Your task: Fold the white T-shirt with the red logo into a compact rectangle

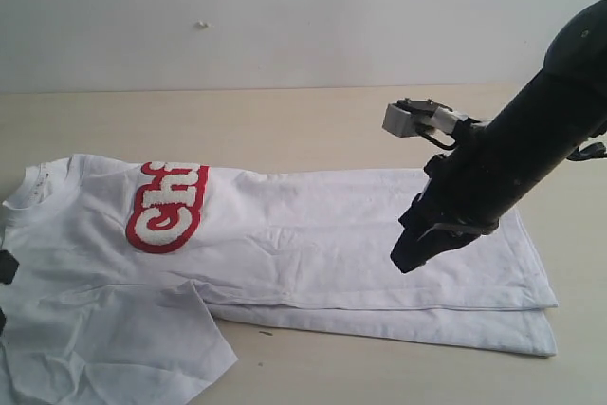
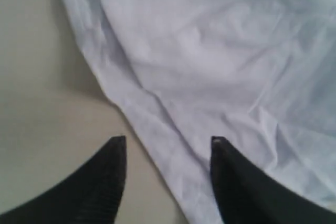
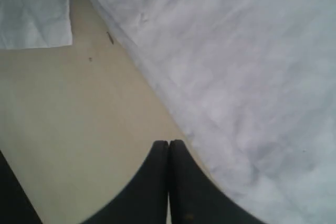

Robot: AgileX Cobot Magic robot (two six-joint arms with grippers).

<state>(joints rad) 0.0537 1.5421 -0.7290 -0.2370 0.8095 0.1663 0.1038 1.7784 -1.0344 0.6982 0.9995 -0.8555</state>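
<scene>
The white cotton short-sleeved T-shirt (image 1: 313, 234), fuzzy red-outlined logo (image 1: 169, 208) up, lies along the pale tabletop (image 1: 285, 130) from collar at 9 o'clock to hem at 3. The right claw (image 1: 410, 258) hangs over the hem end, tips pressed together and empty. The left claw (image 2: 168, 140), parted and empty, straddles a cloth edge.

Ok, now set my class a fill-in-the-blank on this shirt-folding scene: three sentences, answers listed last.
1. The right gripper has its jaws ___.
2. The left gripper has its jaws ___.
3. The logo on the white T-shirt has fuzzy white letters outlined in ___.
Missing words: shut; open; red.
</scene>
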